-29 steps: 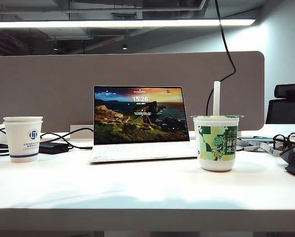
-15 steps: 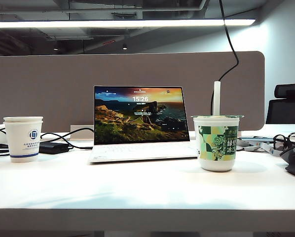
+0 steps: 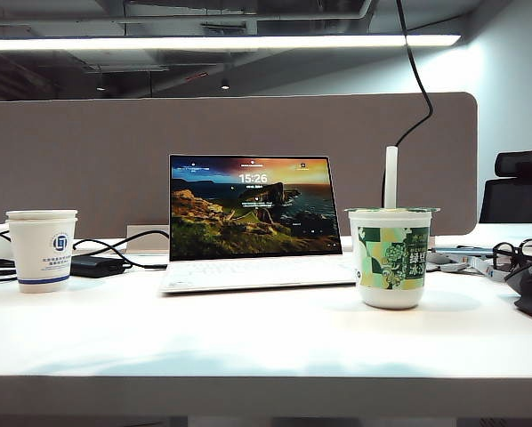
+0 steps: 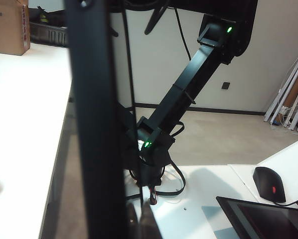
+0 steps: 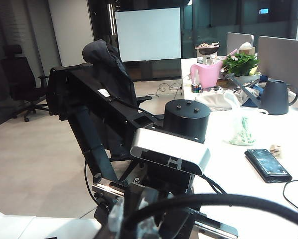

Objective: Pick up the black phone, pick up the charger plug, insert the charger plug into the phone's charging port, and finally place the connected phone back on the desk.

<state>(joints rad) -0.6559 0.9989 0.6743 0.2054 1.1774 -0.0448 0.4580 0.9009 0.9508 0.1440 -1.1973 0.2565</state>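
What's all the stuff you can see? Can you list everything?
laptop: one, white, open, middle of the desk.
paper cup: one, white with a blue logo, left of the laptop.
drink cup: one, green and white, with a straw, right of the laptop.
power brick: one, black, behind the paper cup.
glasses: one pair, dark, far right.
black phone: one, lying flat on a white top, right wrist view.
mouse: one, black, left wrist view.
robot arm: one, black, left wrist view.
left gripper, right gripper: both shut, neither in the exterior view.
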